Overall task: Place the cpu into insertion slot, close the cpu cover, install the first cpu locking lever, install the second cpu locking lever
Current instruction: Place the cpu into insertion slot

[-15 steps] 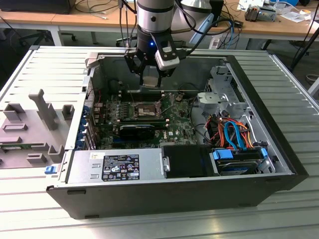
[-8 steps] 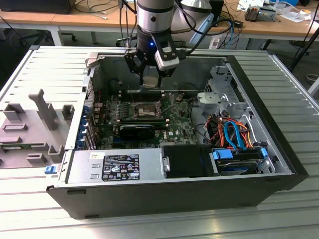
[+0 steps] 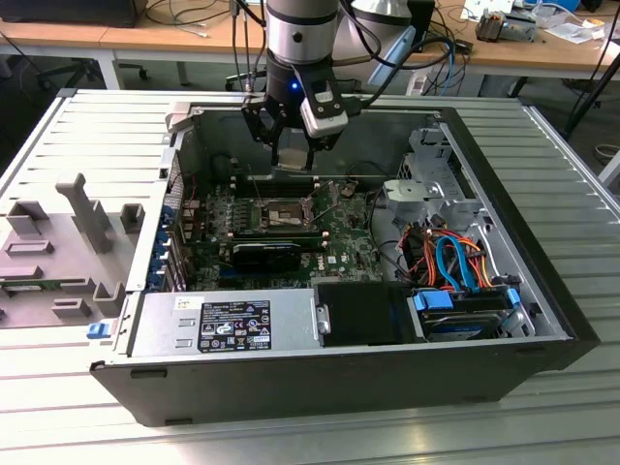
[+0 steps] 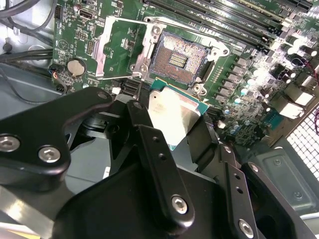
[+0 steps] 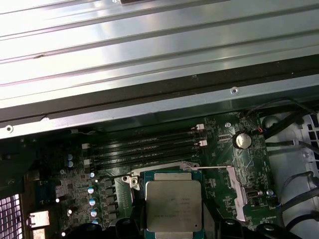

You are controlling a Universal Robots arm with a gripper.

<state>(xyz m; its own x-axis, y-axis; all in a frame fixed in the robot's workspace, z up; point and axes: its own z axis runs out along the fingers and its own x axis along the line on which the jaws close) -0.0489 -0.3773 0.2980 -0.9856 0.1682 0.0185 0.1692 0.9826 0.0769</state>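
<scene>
Second wrist view: fingers (image 4: 149,144) clamped on the cpu (image 4: 172,112), which hangs just beside the bare insertion slot (image 4: 177,59); the cpu cover (image 4: 100,52) stands open. Placing is in hand, and it likely calls for squaring the cpu over the slot.

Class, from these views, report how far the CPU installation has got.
Done: the cpu is picked up, clamped in the gripper inside the case. In hand: it hangs over the insertion slot, whose pin field is bare. Left: seating it; the cpu cover stands flipped open, so nothing is locked down.
</scene>
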